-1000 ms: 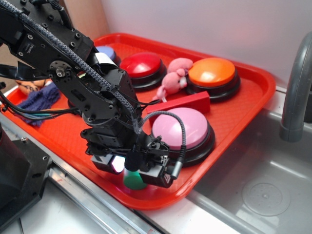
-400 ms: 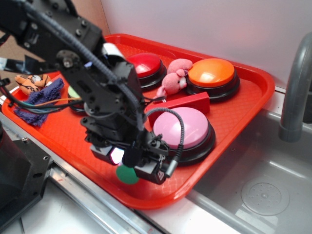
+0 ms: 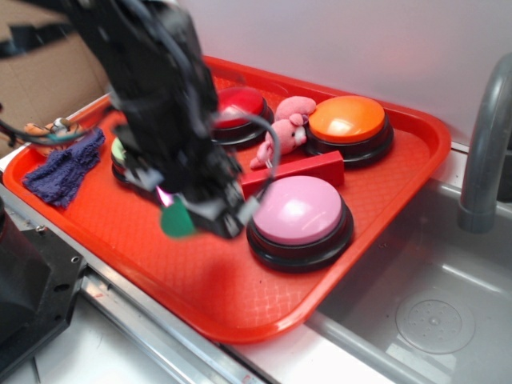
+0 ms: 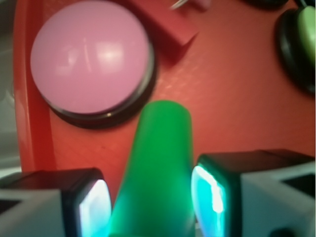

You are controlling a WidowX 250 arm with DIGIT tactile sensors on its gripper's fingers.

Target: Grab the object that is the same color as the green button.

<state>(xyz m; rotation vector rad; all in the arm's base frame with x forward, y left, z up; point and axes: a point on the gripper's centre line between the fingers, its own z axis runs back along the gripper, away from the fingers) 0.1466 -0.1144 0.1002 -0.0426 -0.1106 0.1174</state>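
**Green cylinder up off the tray, clamped tight**

Exterior view: the arm (image 3: 152,88) is blurred, reaching down from the upper left over the red tray (image 3: 200,272). The gripper (image 3: 186,210) hangs above the tray floor with the green cylinder (image 3: 176,220) poking out below it, clear of the surface, just left of the pink button (image 3: 298,212). The green button (image 3: 120,150) peeks out behind the arm.

Wrist view: jaws closed onto the cylinder (image 4: 155,173), glowing pads (image 4: 94,207) pressed on either side. It juts forward over the tray, pink button (image 4: 89,57) ahead left, red block (image 4: 165,24) beyond, green button (image 4: 301,37) far right
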